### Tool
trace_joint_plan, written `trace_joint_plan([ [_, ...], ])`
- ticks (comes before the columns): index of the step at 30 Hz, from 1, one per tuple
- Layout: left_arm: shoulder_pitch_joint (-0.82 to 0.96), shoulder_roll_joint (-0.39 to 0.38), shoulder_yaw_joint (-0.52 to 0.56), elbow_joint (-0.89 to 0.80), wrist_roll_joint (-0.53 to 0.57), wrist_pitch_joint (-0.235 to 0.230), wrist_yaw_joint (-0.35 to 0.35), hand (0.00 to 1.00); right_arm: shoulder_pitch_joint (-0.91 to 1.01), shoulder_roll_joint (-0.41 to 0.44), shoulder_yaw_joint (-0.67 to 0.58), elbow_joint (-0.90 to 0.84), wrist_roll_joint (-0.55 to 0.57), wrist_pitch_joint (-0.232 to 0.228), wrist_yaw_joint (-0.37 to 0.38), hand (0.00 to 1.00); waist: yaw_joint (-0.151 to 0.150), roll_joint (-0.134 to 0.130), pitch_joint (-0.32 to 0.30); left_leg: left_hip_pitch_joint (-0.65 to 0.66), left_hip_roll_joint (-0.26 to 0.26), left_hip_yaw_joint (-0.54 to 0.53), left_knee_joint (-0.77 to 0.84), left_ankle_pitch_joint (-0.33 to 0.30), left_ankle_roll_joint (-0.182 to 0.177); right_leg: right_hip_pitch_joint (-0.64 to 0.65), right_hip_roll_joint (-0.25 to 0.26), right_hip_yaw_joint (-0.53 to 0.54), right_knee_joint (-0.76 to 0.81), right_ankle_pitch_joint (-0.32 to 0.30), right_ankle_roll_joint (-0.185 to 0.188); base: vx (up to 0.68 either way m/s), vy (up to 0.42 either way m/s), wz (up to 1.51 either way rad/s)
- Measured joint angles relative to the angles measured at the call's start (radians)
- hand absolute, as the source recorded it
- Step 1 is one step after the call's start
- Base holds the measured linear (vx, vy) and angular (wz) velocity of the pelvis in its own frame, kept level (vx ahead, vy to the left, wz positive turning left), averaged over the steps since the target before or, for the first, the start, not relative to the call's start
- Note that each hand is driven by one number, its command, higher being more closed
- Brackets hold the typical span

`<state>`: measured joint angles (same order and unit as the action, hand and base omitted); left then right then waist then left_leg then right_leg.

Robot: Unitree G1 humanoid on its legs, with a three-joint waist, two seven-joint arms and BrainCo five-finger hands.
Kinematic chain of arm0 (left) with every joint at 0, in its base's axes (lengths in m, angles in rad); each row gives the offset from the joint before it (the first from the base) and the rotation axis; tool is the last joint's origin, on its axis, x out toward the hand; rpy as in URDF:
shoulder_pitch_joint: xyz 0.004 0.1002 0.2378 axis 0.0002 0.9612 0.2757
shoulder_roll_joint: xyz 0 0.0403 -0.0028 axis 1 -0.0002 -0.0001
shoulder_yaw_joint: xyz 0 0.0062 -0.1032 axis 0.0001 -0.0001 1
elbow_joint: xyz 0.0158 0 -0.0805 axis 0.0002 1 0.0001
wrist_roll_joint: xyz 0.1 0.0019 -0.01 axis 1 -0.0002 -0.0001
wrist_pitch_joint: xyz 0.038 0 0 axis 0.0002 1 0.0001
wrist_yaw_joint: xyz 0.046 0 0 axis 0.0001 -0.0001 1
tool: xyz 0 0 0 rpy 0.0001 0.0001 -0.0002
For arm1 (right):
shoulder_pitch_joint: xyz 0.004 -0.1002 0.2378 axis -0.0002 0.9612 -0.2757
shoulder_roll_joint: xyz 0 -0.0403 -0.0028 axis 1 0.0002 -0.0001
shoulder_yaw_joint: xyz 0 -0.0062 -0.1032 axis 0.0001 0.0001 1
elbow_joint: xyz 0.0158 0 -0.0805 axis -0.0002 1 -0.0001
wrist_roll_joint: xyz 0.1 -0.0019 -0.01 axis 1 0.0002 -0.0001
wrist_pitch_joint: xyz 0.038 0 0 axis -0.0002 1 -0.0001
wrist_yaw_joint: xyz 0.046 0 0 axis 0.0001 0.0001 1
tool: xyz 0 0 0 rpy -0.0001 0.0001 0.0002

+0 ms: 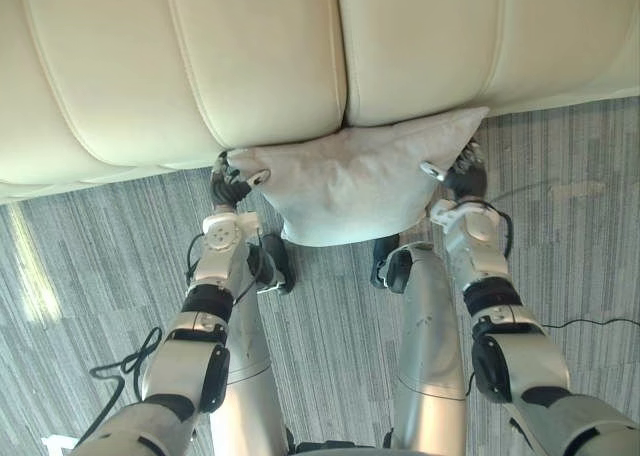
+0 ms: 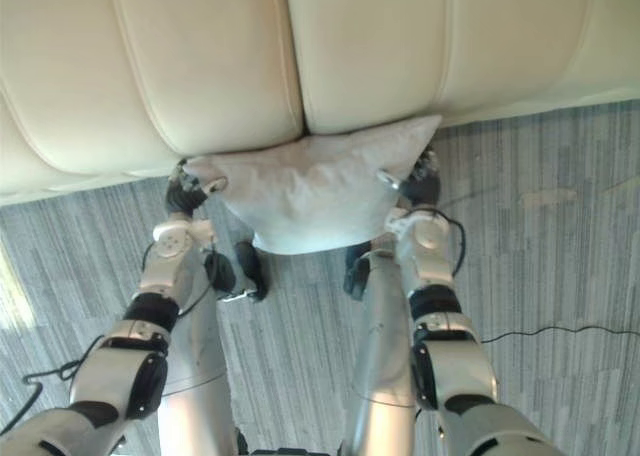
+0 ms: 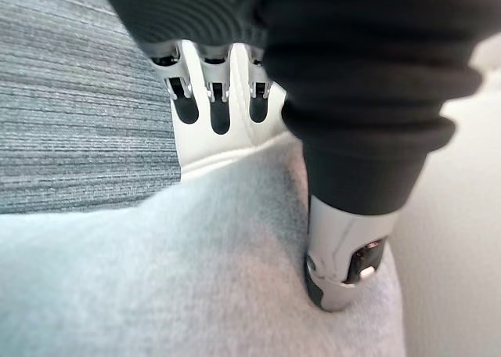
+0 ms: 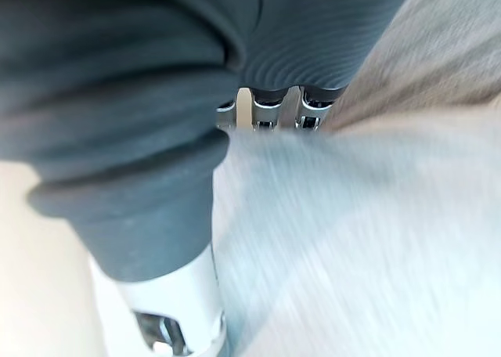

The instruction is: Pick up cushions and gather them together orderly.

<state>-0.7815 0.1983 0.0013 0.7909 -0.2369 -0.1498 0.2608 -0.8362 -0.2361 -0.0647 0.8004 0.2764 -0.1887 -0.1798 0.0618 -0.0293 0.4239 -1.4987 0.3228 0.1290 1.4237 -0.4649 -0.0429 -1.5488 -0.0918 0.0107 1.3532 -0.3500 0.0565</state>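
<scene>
The task looks to be at an early stage. 1 grey cushion (image 1: 345, 191) is between the robot's 2 open hands just in front of the cream sofa (image 1: 250, 56). Its upper edge meets the sofa's front edge right below the seam where 2 padded sections join; I cannot tell whether it rests on the sofa or only touches it. The left hand (image 1: 230, 186) is open at the cushion's left corner. In the left wrist view its thumb (image 3: 344, 271) is at the near face of the cloth while the fingers (image 3: 219, 99) run behind the edge. The right hand (image 1: 462, 179) is open at the opposite upper corner the same way, with its thumb (image 4: 184, 310) lying on the cloth and the fingers going behind it. So the pick-up of this cushion is not done yet, and neither hand has closed on it. What I judge is left is closing both hands on it, lifting it and setting it down at a gathering spot, probably on the sofa, then bringing any others beside it and squaring them up. By count, the pictures show 1 cushion, 1 sofa and 2 hands, both at that cushion, with no second cushion and no started row or stack to join.
</scene>
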Motion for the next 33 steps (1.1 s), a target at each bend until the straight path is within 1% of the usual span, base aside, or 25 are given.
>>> trace_joint_plan([
  [1,-0.007,-0.002,-0.009,-0.001,0.000,0.000,0.003,0.00,-0.008,0.000,0.002,0.001,-0.001,-0.001,-0.004,0.00,0.000,0.000,0.000,-0.012,-0.001,-0.003,0.001,0.000,0.000,-0.009,-0.001,0.000,0.000,0.000,0.000,-0.01,0.011,0.05],
  [2,-0.027,-0.007,-0.023,-0.003,-0.001,0.002,0.020,0.00,-0.026,-0.003,0.012,0.002,-0.001,-0.001,-0.018,1.00,-0.001,0.000,0.000,-0.027,-0.004,-0.003,0.002,0.000,0.000,-0.023,-0.003,-0.001,0.001,0.002,-0.003,-0.01,0.014,0.05],
  [3,-0.029,-0.008,-0.023,-0.003,-0.001,0.003,0.022,0.00,-0.028,-0.003,0.013,0.002,-0.002,0.000,-0.020,1.00,-0.001,0.000,0.000,-0.028,-0.005,-0.003,0.002,0.000,0.000,-0.025,-0.003,0.000,0.001,0.002,-0.003,-0.01,0.012,0.05],
  [4,-0.032,-0.014,-0.025,-0.008,-0.004,0.003,0.033,1.00,-0.040,-0.001,0.022,0.005,-0.002,0.000,-0.032,1.00,-0.002,0.000,0.000,-0.036,-0.006,-0.003,0.002,0.000,0.000,-0.032,-0.004,0.000,0.001,0.003,-0.004,0.00,0.000,0.00],
  [8,-0.032,-0.024,-0.041,-0.057,-0.049,0.007,0.090,1.00,-0.066,-0.003,0.030,0.022,-0.002,0.001,-0.073,1.00,-0.007,0.000,0.000,-0.055,-0.021,-0.003,0.002,0.008,0.001,-0.051,-0.014,0.000,0.005,0.005,-0.007,0.00,0.007,0.05],
  [14,-0.032,-0.032,-0.060,-0.094,-0.126,0.007,0.139,1.00,-0.067,-0.003,0.029,0.014,0.010,0.001,-0.094,1.00,-0.016,0.000,0.000,-0.063,-0.037,-0.004,0.003,0.018,0.007,-0.057,-0.020,0.002,0.009,0.007,-0.009,0.01,0.008,0.05],
  [17,-0.032,-0.051,-0.080,-0.118,-0.161,0.008,0.172,1.00,-0.051,0.003,0.029,-0.027,0.050,0.005,-0.108,1.00,-0.018,0.000,0.000,-0.062,-0.036,-0.008,0.007,0.026,0.009,-0.053,-0.021,0.002,0.013,0.009,-0.011,0.00,0.000,0.00],
  [19,-0.029,-0.067,-0.086,-0.141,-0.183,0.010,0.191,1.00,-0.018,0.014,0.026,-0.085,0.056,0.009,-0.116,1.00,-0.019,-0.001,0.000,-0.054,-0.035,-0.014,0.007,0.028,0.007,-0.040,-0.020,-0.002,0.010,0.011,-0.012,0.00,0.000,0.00],
  [20,-0.008,-0.073,-0.097,-0.161,-0.199,0.010,0.204,1.00,0.017,0.042,0.019,-0.138,0.065,0.009,-0.124,1.00,-0.024,-0.001,0.000,-0.032,-0.034,-0.019,-0.003,0.030,0.004,-0.013,-0.020,-0.007,-0.002,0.012,-0.013,0.00,0.000,0.00],
  [21,0.001,-0.074,-0.102,-0.171,-0.199,0.010,0.208,1.00,0.029,0.049,0.017,-0.156,0.071,0.009,-0.127,1.00,-0.025,-0.001,0.000,-0.024,-0.035,-0.019,-0.009,0.030,0.003,-0.003,-0.020,-0.008,-0.007,0.012,-0.013,0.00,0.000,0.00],
  [24,0.102,-0.083,-0.150,-0.303,-0.198,0.007,0.216,1.00,0.129,0.112,-0.012,-0.293,0.078,0.003,-0.156,1.00,-0.025,-0.001,-0.001,0.076,-0.033,-0.003,-0.085,0.038,-0.010,0.090,-0.016,-0.011,-0.083,0.026,-0.012,0.00,-0.008,-0.06],
  [26,0.163,-0.099,-0.174,-0.416,-0.193,-0.024,0.216,1.00,0.198,0.133,-0.011,-0.387,0.077,-0.008,-0.172,1.00,-0.025,-0.002,-0.002,0.158,-0.033,0.012,-0.155,0.051,-0.019,0.166,-0.014,-0.019,-0.158,0.047,-0.020,0.00,-0.009,-0.15],
  [27,0.186,-0.105,-0.193,-0.464,-0.184,-0.042,0.216,1.00,0.243,0.147,-0.011,-0.438,0.077,-0.009,-0.182,1.00,-0.027,-0.002,-0.002,0.218,-0.032,0.017,-0.199,0.065,-0.024,0.228,-0.012,-0.029,-0.204,0.060,-0.023,0.02,-0.018,-0.12],
  [28,0.215,-0.112,-0.210,-0.510,-0.176,-0.066,0.216,1.00,0.300,0.165,-0.007,-0.490,0.076,-0.018,-0.186,1.00,-0.032,-0.004,-0.015,0.281,-0.035,0.022,-0.250,0.077,-0.028,0.292,-0.010,-0.036,-0.254,0.066,-0.026,0.03,-0.031,-0.05],
  [29,0.238,-0.118,-0.223,-0.541,-0.176,-0.088,0.215,1.00,0.346,0.175,-0.004,-0.526,0.073,-0.034,-0.186,1.00,-0.037,-0.005,-0.031,0.318,-0.036,0.027,-0.286,0.083,-0.032,0.329,-0.010,-0.042,-0.285,0.069,-0.029,0.06,-0.054,0.05],
  [30,0.265,-0.123,-0.237,-0.598,-0.175,-0.109,0.213,1.00,0.393,0.192,-0.002,-0.576,0.069,-0.049,-0.186,1.00,-0.042,-0.007,-0.034,0.382,-0.040,0.032,-0.332,0.097,-0.037,0.394,-0.010,-0.053,-0.330,0.078,-0.034,0.08,-0.068,0.04],
  [31,0.289,-0.130,-0.249,-0.646,-0.175,-0.119,0.212,1.00,0.427,0.208,0.000,-0.620,0.066,-0.050,-0.186,1.00,-0.049,-0.007,-0.034,0.449,-0.044,0.037,-0.376,0.108,-0.042,0.460,-0.009,-0.064,-0.371,0.088,-0.039,0.10,-0.078,0.00],
  [32,0.342,-0.143,-0.274,-0.686,-0.165,-0.146,0.203,1.00,0.495,0.222,0.012,-0.669,0.046,-0.067,-0.186,1.00,-0.052,-0.014,-0.067,0.553,-0.058,0.057,-0.460,0.122,-0.052,0.553,-0.010,-0.065,-0.442,0.095,-0.036,0.08,-0.066,-0.04],
  [33,0.358,-0.145,-0.279,-0.696,-0.159,-0.151,0.200,1.00,0.514,0.222,0.019,-0.683,0.043,-0.073,-0.186,1.00,-0.053,-0.013,-0.075,0.580,-0.061,0.061,-0.484,0.127,-0.052,0.576,-0.010,-0.066,-0.463,0.098,-0.035,0.11,-0.063,-0.03],
])
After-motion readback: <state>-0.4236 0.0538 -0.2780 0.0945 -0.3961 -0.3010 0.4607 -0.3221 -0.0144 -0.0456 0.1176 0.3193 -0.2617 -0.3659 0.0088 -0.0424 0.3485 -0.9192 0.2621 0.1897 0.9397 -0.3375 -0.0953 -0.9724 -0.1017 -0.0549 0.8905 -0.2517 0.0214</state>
